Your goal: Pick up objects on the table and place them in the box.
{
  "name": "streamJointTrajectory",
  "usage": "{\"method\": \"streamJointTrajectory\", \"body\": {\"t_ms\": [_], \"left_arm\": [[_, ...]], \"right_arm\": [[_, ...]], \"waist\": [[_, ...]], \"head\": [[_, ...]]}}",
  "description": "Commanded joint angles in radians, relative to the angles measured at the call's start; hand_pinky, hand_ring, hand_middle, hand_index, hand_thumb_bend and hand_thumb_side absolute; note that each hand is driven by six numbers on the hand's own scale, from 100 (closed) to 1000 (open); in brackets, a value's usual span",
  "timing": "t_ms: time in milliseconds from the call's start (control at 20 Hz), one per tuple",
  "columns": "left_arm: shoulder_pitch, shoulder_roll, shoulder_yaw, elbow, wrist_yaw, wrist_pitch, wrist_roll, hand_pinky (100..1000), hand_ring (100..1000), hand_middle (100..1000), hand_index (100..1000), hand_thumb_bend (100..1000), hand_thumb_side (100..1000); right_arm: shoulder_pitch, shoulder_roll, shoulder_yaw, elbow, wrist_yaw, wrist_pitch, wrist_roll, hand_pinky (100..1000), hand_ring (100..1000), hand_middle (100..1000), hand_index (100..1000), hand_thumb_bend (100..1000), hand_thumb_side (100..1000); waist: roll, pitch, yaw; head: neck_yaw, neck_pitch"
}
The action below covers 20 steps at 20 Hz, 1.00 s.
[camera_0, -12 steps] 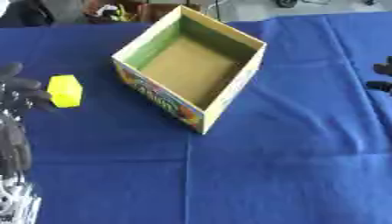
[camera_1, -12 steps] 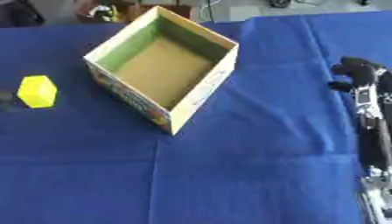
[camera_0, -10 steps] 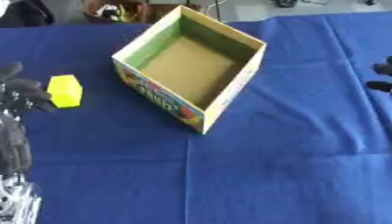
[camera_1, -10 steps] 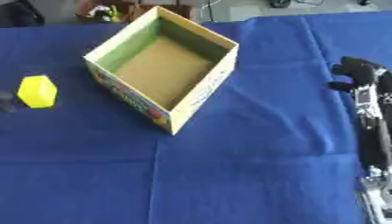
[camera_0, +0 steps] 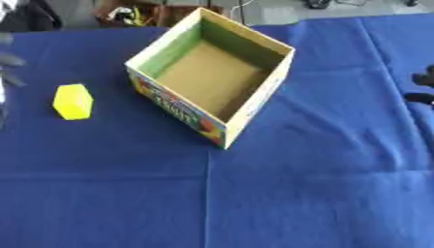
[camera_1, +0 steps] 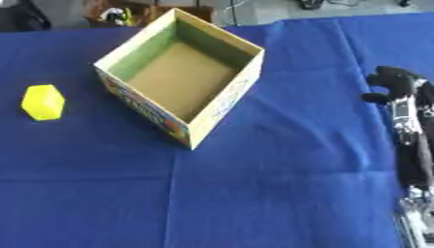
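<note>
Yellow block untouched, well left of empty cardboard box. Left hand has drawn back to edge, blurred, fingers unreadable. Right hand curled, empty. Pick not begun.

Right hand curled, empty; left hand blurred.
</note>
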<state>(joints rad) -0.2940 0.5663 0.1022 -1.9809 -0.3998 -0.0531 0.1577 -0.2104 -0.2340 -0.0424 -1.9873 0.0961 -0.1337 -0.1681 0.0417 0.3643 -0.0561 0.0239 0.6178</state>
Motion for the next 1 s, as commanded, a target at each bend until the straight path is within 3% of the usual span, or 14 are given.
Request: {"method": "streamJointTrajectory", "body": {"t_ms": [50, 300, 550, 700, 750, 850, 900, 1000], "left_arm": [[-0.018, 0.158, -0.003, -0.019, -0.086, 0.053, -0.09, 523, 697, 771, 968, 100, 731], [-0.038, 0.272, -0.013, -0.006, -0.114, 0.103, -0.267, 584, 752, 825, 1000, 100, 740], [-0.1, 0.36, -0.038, 0.095, -0.086, 0.064, -0.458, 656, 817, 884, 1000, 124, 841], [-0.139, 0.395, -0.043, 0.159, -0.091, 0.025, -0.537, 671, 832, 891, 1000, 280, 904], [-0.153, 0.407, -0.046, 0.178, -0.104, 0.01, -0.56, 686, 845, 892, 1000, 401, 937], [-0.181, 0.423, -0.054, 0.212, -0.127, -0.022, -0.603, 686, 847, 888, 1000, 445, 938], [-0.195, 0.433, -0.061, 0.232, -0.137, -0.036, -0.628, 698, 863, 896, 1000, 537, 918], [-0.225, 0.447, -0.077, 0.275, -0.155, -0.059, -0.691, 708, 872, 913, 1000, 578, 922]], "right_arm": [[-0.002, -0.022, 0.002, -0.013, 0.013, -0.003, 0.005, 682, 786, 623, 756, 100, 797], [0.001, -0.024, 0.004, -0.013, 0.016, -0.005, 0.008, 682, 786, 623, 756, 100, 797], [0.003, -0.025, 0.009, -0.013, 0.016, -0.005, 0.016, 683, 787, 623, 756, 100, 798], [0.006, -0.027, 0.01, -0.013, 0.014, -0.007, 0.019, 683, 787, 623, 756, 100, 798], [0.007, -0.027, 0.011, -0.013, 0.014, -0.007, 0.02, 683, 787, 623, 756, 100, 798], [0.008, -0.029, 0.012, -0.013, 0.014, -0.008, 0.022, 683, 787, 623, 756, 100, 798], [0.009, -0.029, 0.013, -0.013, 0.014, -0.007, 0.023, 683, 787, 623, 756, 100, 799], [0.01, -0.031, 0.015, -0.013, 0.015, -0.007, 0.026, 684, 787, 622, 756, 100, 799]], "waist": [[-0.001, -0.022, 0.0], [-0.004, -0.022, -0.003], [-0.008, -0.024, -0.012], [-0.01, -0.026, -0.016], [-0.01, -0.027, -0.016], [-0.01, -0.028, -0.016], [-0.01, -0.029, -0.016], [-0.009, -0.029, -0.015]], "head": [[-0.005, 0.008], [-0.003, 0.01], [0.014, 0.043], [0.018, 0.054], [0.02, 0.055], [0.022, 0.054], [0.023, 0.051], [0.025, 0.047]]}}
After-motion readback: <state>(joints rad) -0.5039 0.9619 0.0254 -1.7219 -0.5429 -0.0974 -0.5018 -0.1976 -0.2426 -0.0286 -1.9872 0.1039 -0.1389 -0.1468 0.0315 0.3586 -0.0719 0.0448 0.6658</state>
